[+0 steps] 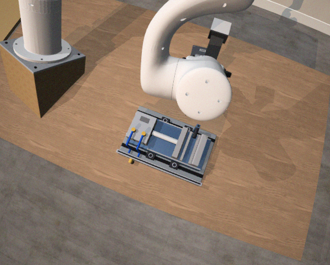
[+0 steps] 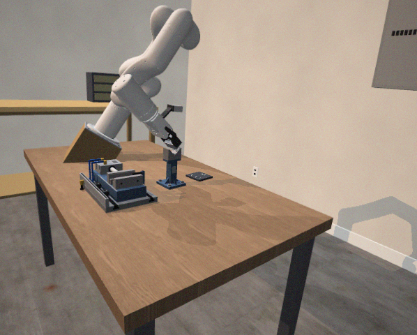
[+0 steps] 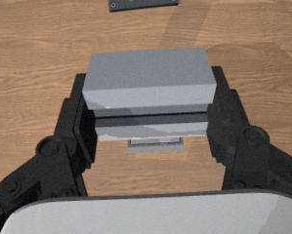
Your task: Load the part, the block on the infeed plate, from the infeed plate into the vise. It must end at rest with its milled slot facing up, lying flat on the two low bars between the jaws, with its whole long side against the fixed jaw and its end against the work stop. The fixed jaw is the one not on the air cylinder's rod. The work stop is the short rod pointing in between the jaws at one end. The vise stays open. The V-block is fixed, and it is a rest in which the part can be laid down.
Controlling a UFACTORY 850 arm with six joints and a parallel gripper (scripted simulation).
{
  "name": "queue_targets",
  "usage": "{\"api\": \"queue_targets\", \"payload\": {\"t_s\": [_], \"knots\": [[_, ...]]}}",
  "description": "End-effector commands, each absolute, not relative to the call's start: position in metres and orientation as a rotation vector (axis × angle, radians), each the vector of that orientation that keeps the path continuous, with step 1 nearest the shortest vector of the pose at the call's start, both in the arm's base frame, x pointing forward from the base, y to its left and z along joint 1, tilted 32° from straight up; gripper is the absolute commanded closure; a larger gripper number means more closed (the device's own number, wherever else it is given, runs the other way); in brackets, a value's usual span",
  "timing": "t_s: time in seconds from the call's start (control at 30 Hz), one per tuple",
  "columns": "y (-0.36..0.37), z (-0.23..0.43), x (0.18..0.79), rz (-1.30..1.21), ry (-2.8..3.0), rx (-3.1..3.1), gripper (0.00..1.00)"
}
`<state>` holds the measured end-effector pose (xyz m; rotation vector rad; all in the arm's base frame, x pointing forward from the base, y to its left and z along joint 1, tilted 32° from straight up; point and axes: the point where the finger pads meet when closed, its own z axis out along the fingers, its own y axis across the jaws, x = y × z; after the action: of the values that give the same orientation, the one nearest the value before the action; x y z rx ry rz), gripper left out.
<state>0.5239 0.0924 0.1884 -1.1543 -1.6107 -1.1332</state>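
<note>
Table (image 2: pixel 215 230) first, since everything sits on it: the arm's wedge base is at the back, with the vise (image 1: pixel 165 143) out front, standing open with nothing between its jaws. You can see the two low bars (image 1: pixel 197 148) bare in the top view, next to the fixed jaw on the side away from the cylinder rod (image 1: pixel 165 137), and the work stop (image 1: pixel 195 130) poking in at one end.

Beside the vise is the V-block (image 2: pixel 171 169) on its blue post, and further back the dark infeed plate (image 2: pixel 199 176), which has no part on it.

So where's the part (image 3: pixel 148 94)? It's up at the V-block, right at the top of the post, with the gripper (image 3: pixel 151 124) on it. My guess is the V-block is being used as a regrip rest so the slot can end up facing upward, though I can't tell if the block is resting in the V or just above it.

Fingers are clamped on the grey block's two short ends, fairly wide apart because the block fills the gap. A dark groove runs along the face toward the wrist camera, probably the slot.
</note>
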Motion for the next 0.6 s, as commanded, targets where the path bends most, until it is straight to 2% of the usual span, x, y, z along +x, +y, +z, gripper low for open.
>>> {"api": "queue_targets", "payload": {"t_s": [0.0, 0.57], "knots": [[0.0914, 0.19, 0.5243, -1.135, -1.612, -1.154, 1.0], [0.0903, 0.1917, 0.5241, -1.135, -1.612, -1.154, 1.0]]}}
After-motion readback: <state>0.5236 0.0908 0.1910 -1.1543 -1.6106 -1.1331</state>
